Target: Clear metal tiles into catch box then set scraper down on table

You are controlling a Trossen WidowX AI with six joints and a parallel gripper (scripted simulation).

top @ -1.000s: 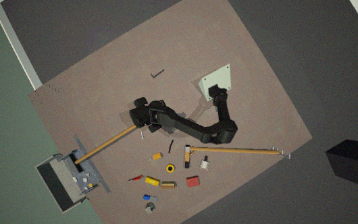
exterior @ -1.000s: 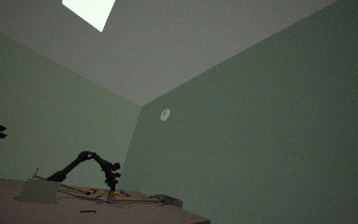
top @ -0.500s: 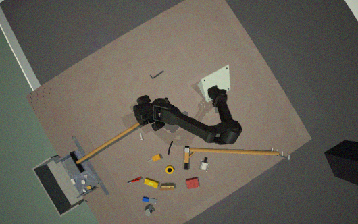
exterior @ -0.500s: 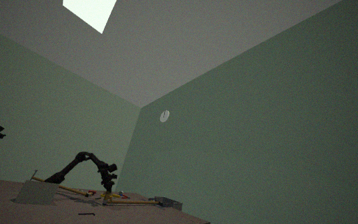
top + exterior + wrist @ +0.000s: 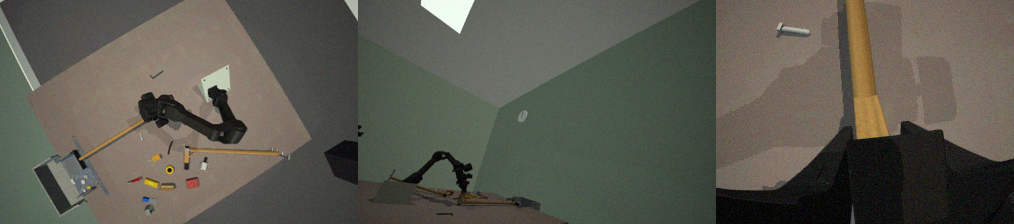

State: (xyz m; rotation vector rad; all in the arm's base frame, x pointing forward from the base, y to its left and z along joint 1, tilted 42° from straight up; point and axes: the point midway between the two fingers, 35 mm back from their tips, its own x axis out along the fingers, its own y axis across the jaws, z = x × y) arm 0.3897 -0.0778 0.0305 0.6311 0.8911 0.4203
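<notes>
Long scraper [image 5: 113, 139] [image 5: 490, 202] [image 5: 861, 60]: straight wooden handle, dark crosswise head, held at the grip end. In top view it slants down-left, head over the steel bench plate [image 5: 69, 166], which is blue-grey, lower left. Metal tiles [image 5: 83, 181]: small, pale, scattered on the plate's lower part, apart from the head. Catch box [image 5: 59, 179] [image 5: 530, 204]: grey, open-topped, at the plate's far end.

Beyond your claw, muted green walls [image 5: 601, 128] meet in a corner under a gray ceiling [image 5: 520, 47], a bright white panel [image 5: 447, 11] glowing above and a round wall clock [image 5: 523, 116] hanging higher than the claw.
</notes>
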